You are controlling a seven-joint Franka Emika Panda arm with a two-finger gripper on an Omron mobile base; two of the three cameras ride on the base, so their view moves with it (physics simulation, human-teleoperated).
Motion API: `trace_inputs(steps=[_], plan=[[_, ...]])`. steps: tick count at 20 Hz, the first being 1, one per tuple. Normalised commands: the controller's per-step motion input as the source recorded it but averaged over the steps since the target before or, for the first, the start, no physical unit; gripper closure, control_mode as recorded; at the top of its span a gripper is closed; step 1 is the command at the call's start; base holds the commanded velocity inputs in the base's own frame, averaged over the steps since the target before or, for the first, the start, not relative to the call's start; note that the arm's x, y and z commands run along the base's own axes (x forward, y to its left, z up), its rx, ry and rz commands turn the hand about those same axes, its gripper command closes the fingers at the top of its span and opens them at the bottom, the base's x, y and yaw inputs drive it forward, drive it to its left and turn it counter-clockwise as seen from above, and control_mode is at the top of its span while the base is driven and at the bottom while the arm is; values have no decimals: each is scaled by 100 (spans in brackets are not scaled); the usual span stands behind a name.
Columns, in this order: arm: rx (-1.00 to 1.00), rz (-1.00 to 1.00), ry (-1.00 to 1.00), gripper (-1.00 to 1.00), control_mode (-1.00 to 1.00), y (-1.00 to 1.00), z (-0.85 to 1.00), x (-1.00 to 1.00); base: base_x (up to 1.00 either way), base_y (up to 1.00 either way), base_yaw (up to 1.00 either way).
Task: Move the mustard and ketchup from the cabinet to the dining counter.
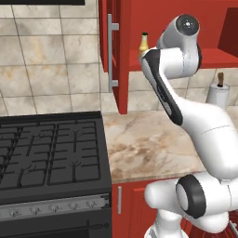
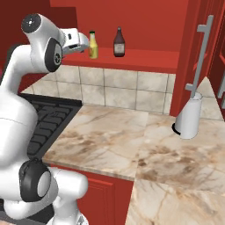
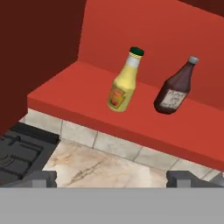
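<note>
Red cabinet: glossy wall cabinet standing open, its door swung out at the left of the left base view, so the red shelf inside is exposed and reachable.
Stove: black hob with grates, furthest left, below and to the left of the shelf; not part of the job.
Gripper: raised to shelf height and aimed at the bottles; its two dark fingertips stand wide apart with nothing between them. It sits just short of the shelf edge, apparently lined up for a grasp.
Mustard: yellow squeeze bottle with a green cap, upright on the shelf, the left of the two bottles and the one nearest the gripper, so probably the first target.
Ketchup: dark red-brown bottle with a grey cap, upright on the same shelf, just right of the mustard with a clear gap between them, enough room for a finger to pass.
Worktop: marbled beige stone beneath the cabinet, to the right of the stove.
White holder: pale upright container with a stick in it, at the right of the worktop by the wall.
Progress: both bottles are on the shelf; neither has been lifted yet.
</note>
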Motion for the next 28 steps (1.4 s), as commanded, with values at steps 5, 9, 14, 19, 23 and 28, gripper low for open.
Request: trace_inputs(steps=[5, 9, 14, 19, 23, 28], plan=[[16, -18, 4, -100, -100, -16, -15, 52, 0, 0, 0], [19, -11, 0, -100, -100, -10, -31, 62, 0, 0, 0], [13, -2, -5, -100, -100, 0, -7, 75, 0, 0, 0], [4, 0, -11, -100, -100, 0, 0, 63, 0, 0, 0], [0, 0, -9, -100, -100, 0, 0, 36, 0, 0, 0], [0, 0, -3, -100, -100, 0, -6, 21, 0, 0, 0]])
